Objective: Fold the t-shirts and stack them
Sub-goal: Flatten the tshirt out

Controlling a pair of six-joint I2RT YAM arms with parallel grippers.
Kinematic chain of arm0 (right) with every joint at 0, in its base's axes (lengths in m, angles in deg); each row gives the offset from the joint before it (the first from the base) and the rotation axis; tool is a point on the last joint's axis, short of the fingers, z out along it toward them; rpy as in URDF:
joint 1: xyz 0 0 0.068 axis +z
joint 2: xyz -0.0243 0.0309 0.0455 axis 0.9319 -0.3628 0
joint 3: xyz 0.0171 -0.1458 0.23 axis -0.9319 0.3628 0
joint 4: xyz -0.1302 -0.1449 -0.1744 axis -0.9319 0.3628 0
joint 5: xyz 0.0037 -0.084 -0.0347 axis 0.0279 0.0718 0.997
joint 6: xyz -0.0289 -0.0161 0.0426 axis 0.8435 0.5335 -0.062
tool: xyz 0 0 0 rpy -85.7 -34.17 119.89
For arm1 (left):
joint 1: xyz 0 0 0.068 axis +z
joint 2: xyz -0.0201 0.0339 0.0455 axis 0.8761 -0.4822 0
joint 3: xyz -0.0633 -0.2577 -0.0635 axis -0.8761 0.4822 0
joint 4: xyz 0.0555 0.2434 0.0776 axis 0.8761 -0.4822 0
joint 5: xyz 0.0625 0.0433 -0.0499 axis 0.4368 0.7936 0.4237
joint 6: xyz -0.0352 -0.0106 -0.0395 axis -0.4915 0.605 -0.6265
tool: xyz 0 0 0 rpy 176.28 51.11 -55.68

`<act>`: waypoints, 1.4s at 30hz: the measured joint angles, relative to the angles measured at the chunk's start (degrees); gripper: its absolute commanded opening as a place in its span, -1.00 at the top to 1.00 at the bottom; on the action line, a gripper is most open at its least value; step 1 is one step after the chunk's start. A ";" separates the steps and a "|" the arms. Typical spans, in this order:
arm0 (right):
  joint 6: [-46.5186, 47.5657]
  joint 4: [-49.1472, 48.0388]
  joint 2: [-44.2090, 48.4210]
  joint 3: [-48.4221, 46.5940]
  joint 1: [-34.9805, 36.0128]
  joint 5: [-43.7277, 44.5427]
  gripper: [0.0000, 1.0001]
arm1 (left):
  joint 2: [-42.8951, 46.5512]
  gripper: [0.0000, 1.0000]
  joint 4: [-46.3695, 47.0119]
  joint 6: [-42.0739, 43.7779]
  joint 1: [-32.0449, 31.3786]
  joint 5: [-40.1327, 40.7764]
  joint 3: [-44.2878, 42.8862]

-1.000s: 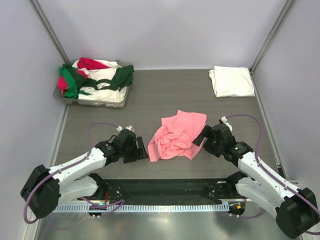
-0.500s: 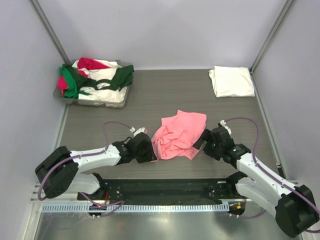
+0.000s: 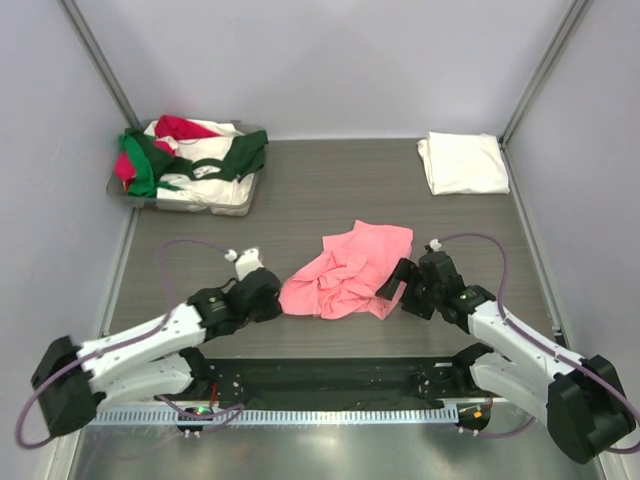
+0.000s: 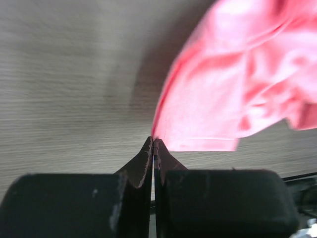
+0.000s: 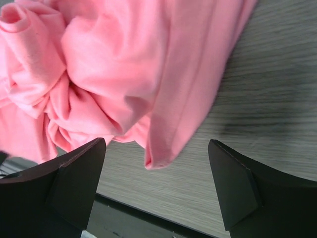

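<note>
Cloth spans the gap between both tools: the salmon-pink t-shirt (image 3: 345,275) lies crumpled on the table (image 3: 330,190), with the left gripper (image 3: 272,300) at one end and the right gripper (image 3: 392,285) at the other.

In the left wrist view the left gripper (image 4: 153,141) has its jaws pressed together on a thin point of the salmon-pink t-shirt (image 4: 223,89). From that pinch the cloth fans out ahead of the tool and to its right.

The right gripper (image 5: 156,148) stands wide. A loose hem corner of the salmon-pink t-shirt (image 5: 124,64) hangs in the gap at its fingertips, touching neither pad, with the bulk ahead and to its left. The heap's long axis thus runs roughly from one tool to the other. My guess is that spreading it depends on the right jaws closing on that corner, opposite the left arm's hold.

Collar and sleeves are lost in the folds, so I cannot tell which part either tool addresses. The left wrist view is blurred.

Well beyond the right gripper lies a folded white t-shirt (image 3: 463,163). Far beyond the left one, a tray (image 3: 115,185) holds the other t-shirts (image 3: 195,160), tangled together.
</note>
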 measured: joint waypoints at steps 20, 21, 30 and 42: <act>2.75 -7.02 -12.46 -5.33 2.38 -4.79 0.08 | 25.77 1.00 -20.74 -5.38 0.02 11.17 5.25; 2.93 -6.32 -11.34 -5.33 2.38 -4.09 0.01 | 25.75 1.00 -20.76 -5.40 0.02 11.19 5.25; 5.68 4.96 -7.61 -10.34 -2.45 7.32 -0.17 | 27.06 1.00 -23.06 -5.64 0.02 11.76 4.92; 11.61 5.25 -26.97 -20.65 -9.07 10.27 -0.05 | 28.37 1.00 -23.93 -5.84 0.02 12.00 4.92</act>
